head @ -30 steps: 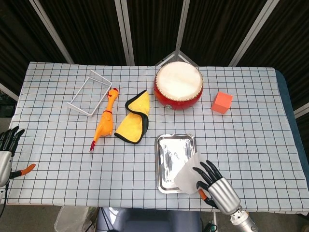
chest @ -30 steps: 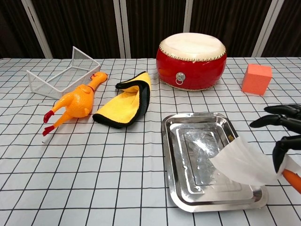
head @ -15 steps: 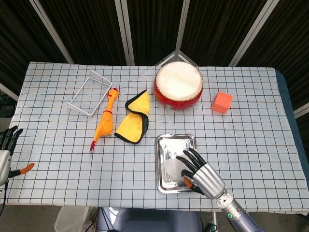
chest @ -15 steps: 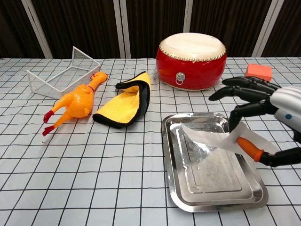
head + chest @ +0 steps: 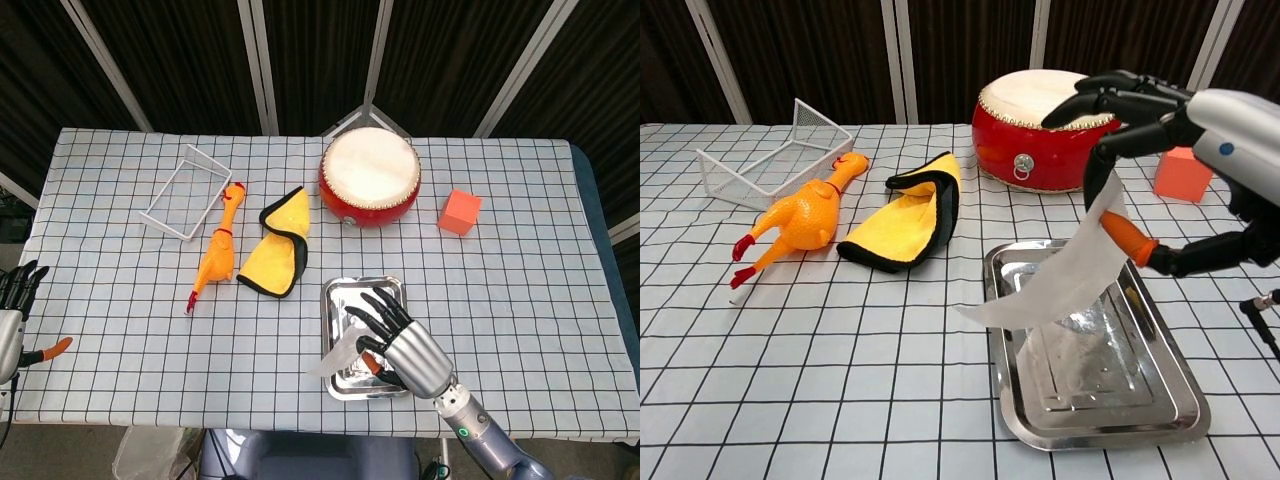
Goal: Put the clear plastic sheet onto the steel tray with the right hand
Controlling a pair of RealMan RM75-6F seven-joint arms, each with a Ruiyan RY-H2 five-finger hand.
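The right hand [image 5: 1170,120] pinches the clear plastic sheet [image 5: 1055,275] between thumb and a finger and holds it in the air above the steel tray [image 5: 1185,400], which lies near the table's front edge. The sheet droops past the tray's left rim. The left hand [image 5: 12,310] hangs at the table's left edge, fingers apart, holding nothing.
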